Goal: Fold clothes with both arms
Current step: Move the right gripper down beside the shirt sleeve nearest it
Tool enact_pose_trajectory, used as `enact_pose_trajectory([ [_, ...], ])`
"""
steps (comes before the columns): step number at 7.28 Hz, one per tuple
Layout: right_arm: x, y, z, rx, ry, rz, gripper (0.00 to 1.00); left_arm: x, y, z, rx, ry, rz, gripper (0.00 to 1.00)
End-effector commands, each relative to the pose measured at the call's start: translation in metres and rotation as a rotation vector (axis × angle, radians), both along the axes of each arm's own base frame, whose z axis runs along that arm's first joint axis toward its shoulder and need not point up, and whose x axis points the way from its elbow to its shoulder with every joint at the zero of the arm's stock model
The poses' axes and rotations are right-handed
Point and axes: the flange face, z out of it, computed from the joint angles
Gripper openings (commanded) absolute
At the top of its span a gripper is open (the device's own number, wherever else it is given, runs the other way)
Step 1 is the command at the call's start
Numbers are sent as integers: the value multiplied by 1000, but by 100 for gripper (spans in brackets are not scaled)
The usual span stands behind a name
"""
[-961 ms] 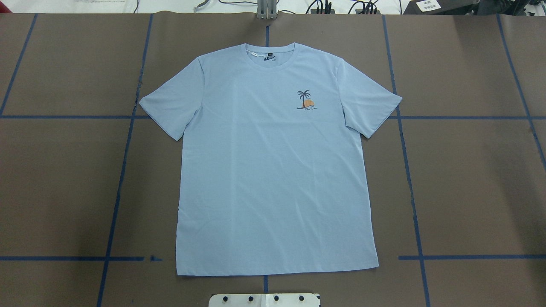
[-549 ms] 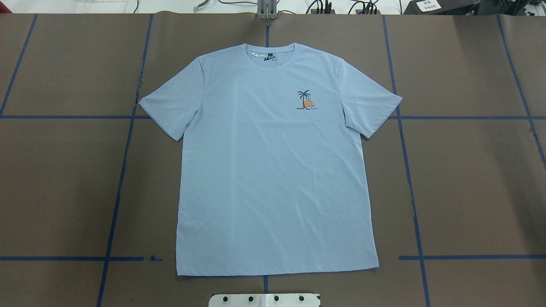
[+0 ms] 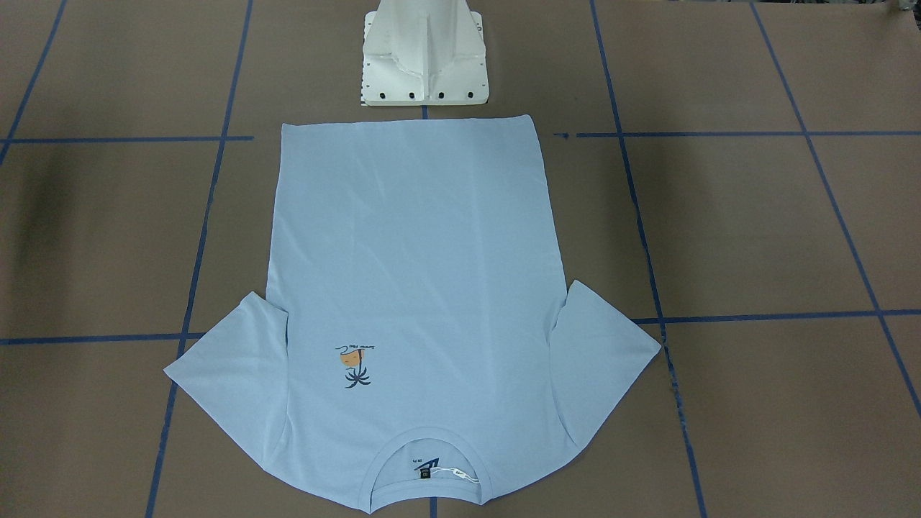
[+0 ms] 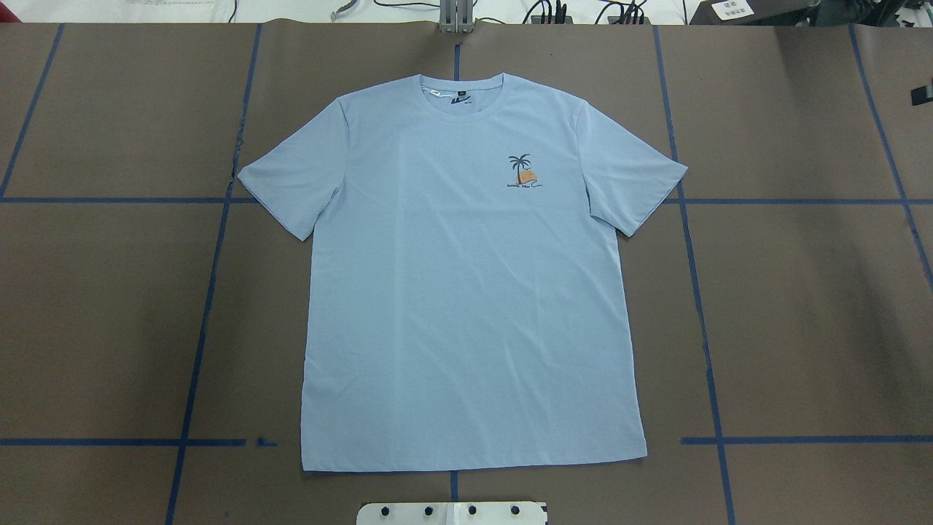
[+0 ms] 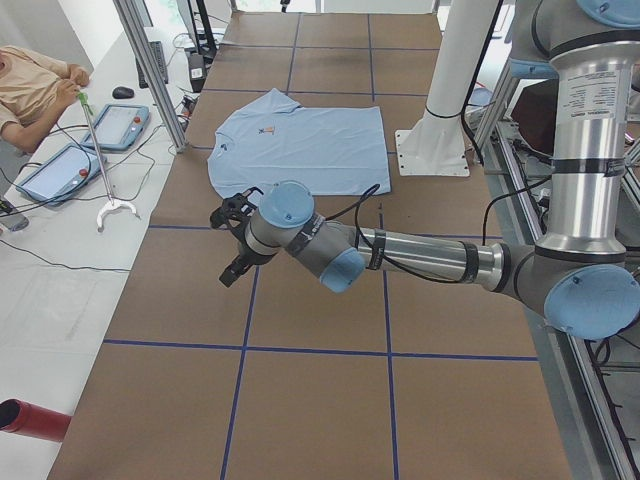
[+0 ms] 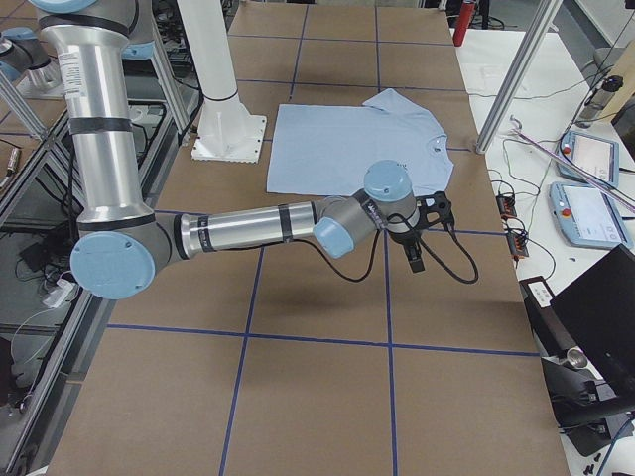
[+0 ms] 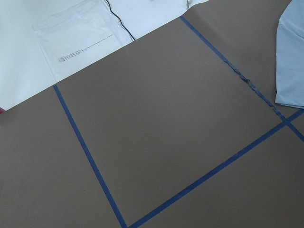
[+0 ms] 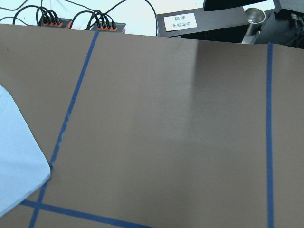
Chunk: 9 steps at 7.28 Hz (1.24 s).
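The light blue T-shirt (image 4: pixel 466 292) lies flat and face up on the brown table, collar at the far side, both sleeves spread; it also shows in the front-facing view (image 3: pixel 410 273). My left gripper (image 5: pixel 226 245) hovers over bare table to the left of the shirt, seen only in the exterior left view; I cannot tell whether it is open. My right gripper (image 6: pixel 433 236) hovers to the right of the shirt, and a dark sliver of it (image 4: pixel 923 95) shows at the overhead view's right edge; I cannot tell its state. A sleeve edge shows in each wrist view (image 7: pixel 292 57) (image 8: pixel 16 161).
The white pedestal base (image 3: pixel 424 57) stands just behind the shirt's hem. Blue tape lines (image 4: pixel 700 306) cross the brown table. An operator (image 5: pixel 30 85) and tablets (image 5: pixel 120 125) are at the far table edge, with cables and boxes (image 8: pixel 102 21) beyond it.
A dark sliver of the right gripper has come into the overhead view at its right edge. The shirt has not moved.
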Motion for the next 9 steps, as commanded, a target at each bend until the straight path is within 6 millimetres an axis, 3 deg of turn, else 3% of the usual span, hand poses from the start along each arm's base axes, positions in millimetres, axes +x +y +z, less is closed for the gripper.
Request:
enact_pose_trajectory([
  [1,-122,-21,-49,-30,-69,93,99,0,1,-3,8,3,1,100],
  [3,-242,-25,-47,-7,-102,191,93,0,0,-2,7,2,2,100],
  [4,-275,-23,-36,-15,-81,217,87,0,0,-2,7,2,2,100],
  [7,-312,-10,-1,-29,-8,229,77,0,0,0,4,2,2,100],
  [9,-324,-6,5,-27,11,228,71,0,0,-1,6,2,2,100],
])
